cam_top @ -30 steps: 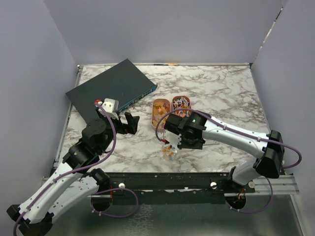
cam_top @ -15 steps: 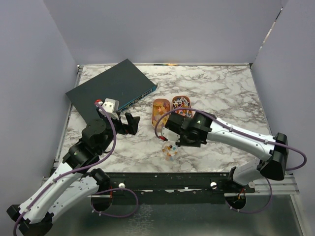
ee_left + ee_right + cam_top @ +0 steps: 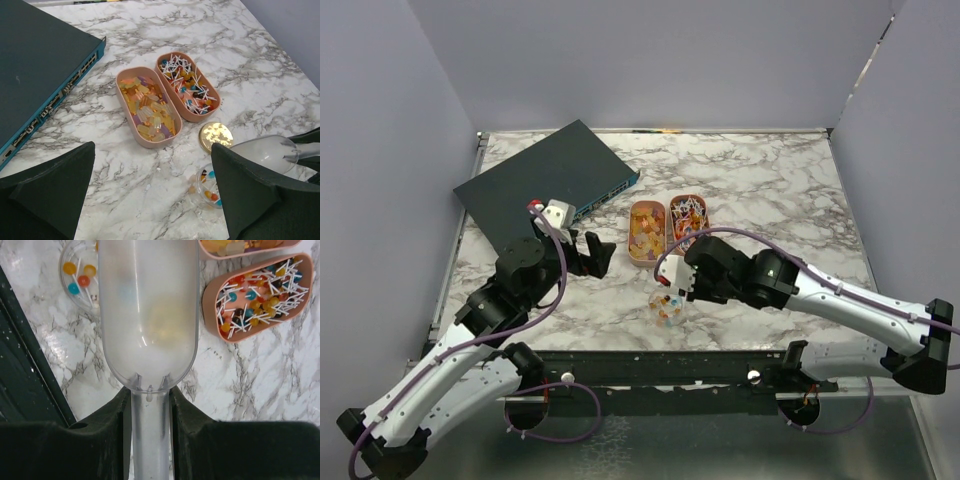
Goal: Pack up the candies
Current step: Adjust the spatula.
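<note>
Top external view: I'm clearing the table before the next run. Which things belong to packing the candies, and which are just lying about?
Belongs to the job: candies in two peach trays; clear jar; gold lid; clear scoop gripped by the right gripper.
Just lying about: dark network switch.

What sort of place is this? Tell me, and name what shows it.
Probably a robot test cell: plain lilac walls box in a marble-patterned table, with a left arm and right arm bolted to the rail at its near edge.
</note>
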`<move>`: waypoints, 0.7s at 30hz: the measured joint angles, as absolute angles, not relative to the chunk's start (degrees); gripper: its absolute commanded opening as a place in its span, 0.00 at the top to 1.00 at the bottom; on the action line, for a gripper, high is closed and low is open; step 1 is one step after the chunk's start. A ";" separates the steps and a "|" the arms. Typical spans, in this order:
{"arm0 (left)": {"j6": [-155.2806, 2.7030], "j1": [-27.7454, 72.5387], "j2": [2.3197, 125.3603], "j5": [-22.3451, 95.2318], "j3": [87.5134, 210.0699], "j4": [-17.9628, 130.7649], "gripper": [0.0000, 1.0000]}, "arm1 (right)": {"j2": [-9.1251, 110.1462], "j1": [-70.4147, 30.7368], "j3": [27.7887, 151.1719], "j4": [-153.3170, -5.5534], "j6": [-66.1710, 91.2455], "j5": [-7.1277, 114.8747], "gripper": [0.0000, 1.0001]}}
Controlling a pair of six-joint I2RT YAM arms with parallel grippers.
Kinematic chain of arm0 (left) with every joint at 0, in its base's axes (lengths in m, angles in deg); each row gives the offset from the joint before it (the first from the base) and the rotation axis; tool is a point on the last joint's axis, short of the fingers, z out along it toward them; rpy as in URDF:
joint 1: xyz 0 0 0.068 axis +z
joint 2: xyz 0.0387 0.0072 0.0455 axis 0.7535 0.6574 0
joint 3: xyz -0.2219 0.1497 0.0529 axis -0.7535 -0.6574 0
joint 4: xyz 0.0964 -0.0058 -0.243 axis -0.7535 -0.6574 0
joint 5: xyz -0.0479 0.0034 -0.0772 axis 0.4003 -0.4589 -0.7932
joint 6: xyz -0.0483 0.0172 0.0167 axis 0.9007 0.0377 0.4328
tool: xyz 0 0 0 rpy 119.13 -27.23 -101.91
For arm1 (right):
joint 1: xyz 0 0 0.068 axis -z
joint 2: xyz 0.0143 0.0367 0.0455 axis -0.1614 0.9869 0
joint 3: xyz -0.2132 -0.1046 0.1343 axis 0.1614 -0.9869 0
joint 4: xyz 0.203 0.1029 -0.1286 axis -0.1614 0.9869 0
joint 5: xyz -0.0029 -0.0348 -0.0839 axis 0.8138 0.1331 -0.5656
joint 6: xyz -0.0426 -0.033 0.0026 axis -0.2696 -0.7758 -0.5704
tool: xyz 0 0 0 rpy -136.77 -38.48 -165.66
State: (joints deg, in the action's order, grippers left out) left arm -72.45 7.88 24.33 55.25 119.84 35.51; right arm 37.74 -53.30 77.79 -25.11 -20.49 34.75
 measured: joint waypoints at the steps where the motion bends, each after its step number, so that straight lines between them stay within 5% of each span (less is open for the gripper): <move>1: -72.47 7.88 24.57 54.42 119.84 35.69 0.01 | 37.11 -53.32 77.05 -26.60 -20.52 34.94 1.00; 21: -72.99 7.88 33.45 36.21 119.54 38.70 0.01 | 28.87 -53.34 67.25 -46.93 -21.98 37.19 0.99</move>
State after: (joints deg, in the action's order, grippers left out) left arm -72.99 7.88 33.45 36.21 119.54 38.70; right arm 28.87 -53.34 67.25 -46.93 -21.98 37.19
